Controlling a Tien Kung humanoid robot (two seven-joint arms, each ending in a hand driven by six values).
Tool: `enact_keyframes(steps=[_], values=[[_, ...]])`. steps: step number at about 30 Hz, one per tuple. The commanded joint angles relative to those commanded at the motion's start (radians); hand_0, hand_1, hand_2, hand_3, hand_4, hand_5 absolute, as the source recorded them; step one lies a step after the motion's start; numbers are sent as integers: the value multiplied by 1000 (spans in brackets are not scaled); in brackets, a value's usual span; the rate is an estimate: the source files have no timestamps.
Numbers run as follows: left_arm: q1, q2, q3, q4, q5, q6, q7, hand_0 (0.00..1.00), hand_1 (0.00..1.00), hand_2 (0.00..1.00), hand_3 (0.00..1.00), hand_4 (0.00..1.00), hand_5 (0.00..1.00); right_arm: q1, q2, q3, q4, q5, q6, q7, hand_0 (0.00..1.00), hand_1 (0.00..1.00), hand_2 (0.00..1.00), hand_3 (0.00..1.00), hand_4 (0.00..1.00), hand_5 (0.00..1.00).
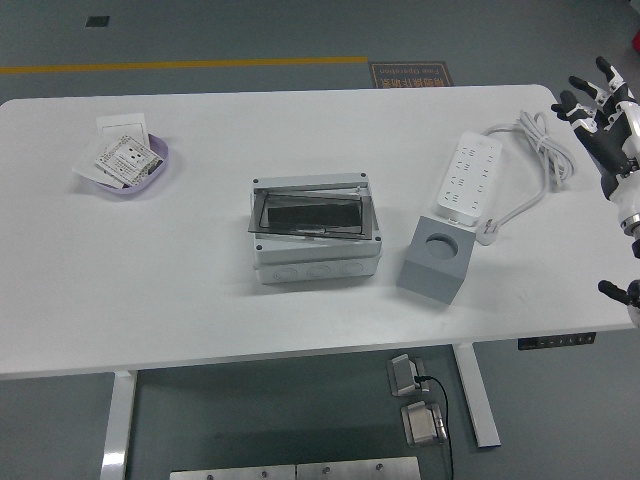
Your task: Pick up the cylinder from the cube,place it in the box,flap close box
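Cube (435,258) untouched — right hand (600,105) apparently spread, empty, at table's edge.

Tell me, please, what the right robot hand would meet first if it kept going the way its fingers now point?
Probably nothing: the right robot hand, fingers spread and empty, points up and away past the table's far right corner. Beyond lies only floor, though depth is unclear. The coiled cable sits to its left.

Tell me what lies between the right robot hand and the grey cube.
In the head view, the white power strip and its coiled cable lie between the right robot hand and the grey cube.
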Motion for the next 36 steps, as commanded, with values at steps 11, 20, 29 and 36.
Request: enact_keyframes(steps=[11,20,29,36], values=[[1,-2,-1,0,3,6,-5,581,620,542,596,705,353,-4,0,0,-1,-9,22,5,730,567,987,646,744,447],[5,-3,-6,0,7,11,-6,581,621,550,596,704,352,-1,-2,0,1,-9,27,8,703,504,993,626,747,453],[5,0,-8,0,8,15,-11,581,630,549,596,704,350,2,-6,-3,7,-14,27,10,532,454,998,645,753,470],[5,-1,-10,0,12,17,-14,581,629,549,595,703,350,-1,-6,2,8,-17,29,9,525,444,998,637,755,473]])
